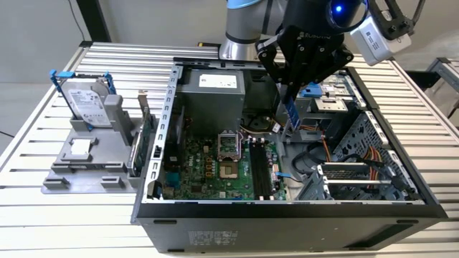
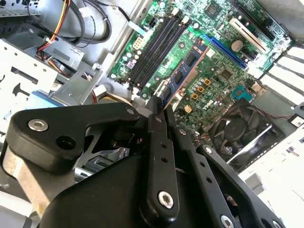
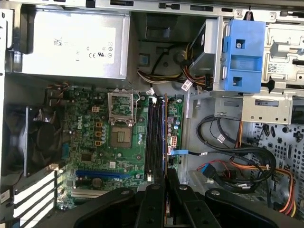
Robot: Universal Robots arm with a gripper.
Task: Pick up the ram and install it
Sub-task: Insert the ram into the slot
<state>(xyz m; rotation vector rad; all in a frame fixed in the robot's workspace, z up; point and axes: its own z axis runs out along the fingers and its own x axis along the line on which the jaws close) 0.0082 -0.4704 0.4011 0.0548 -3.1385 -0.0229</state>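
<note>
Gripping the ram (image 1: 293, 110) by one end, the gripper (image 1: 289, 88) hangs over the open computer case (image 1: 287, 228). Its fingers are drawn narrow, with the thin board pinched flat between them.

Exterior view:
- The ram hangs lengthwise downward from the fingertips, with its blue face showing.
- Its lower end is inside the case opening, near the far end of the memory slots (image 1: 262, 172). It is not seated in any of them.
- A hard drive in a blue frame (image 1: 86, 105) stands upright on a grey stand (image 1: 86, 161). The stand sits on the slatted metal table (image 1: 430, 134), just beside the case on the exterior view's left.

Second wrist view:
- The black fingers (image 2: 156, 142) meet on the ram (image 2: 185, 76), with no gap visible beside the board.
- The ram's chips show along its face.
- It reaches out from the gripper (image 2: 159, 107) over the motherboard (image 2: 223, 80).
- From this camera it lies between the black memory slots (image 2: 156, 50) and a blue expansion slot (image 2: 223, 47).
- A fan (image 2: 237, 130) sits near the board's edge.

First wrist view:
- The ram shows edge-on as a thin line (image 3: 165, 137) running out from the gripper (image 3: 166, 175).
- It runs parallel to the memory slots (image 3: 153, 133), on their side away from the CPU socket (image 3: 121, 121).
- The power supply (image 3: 71, 45) lies beyond the socket.
</note>
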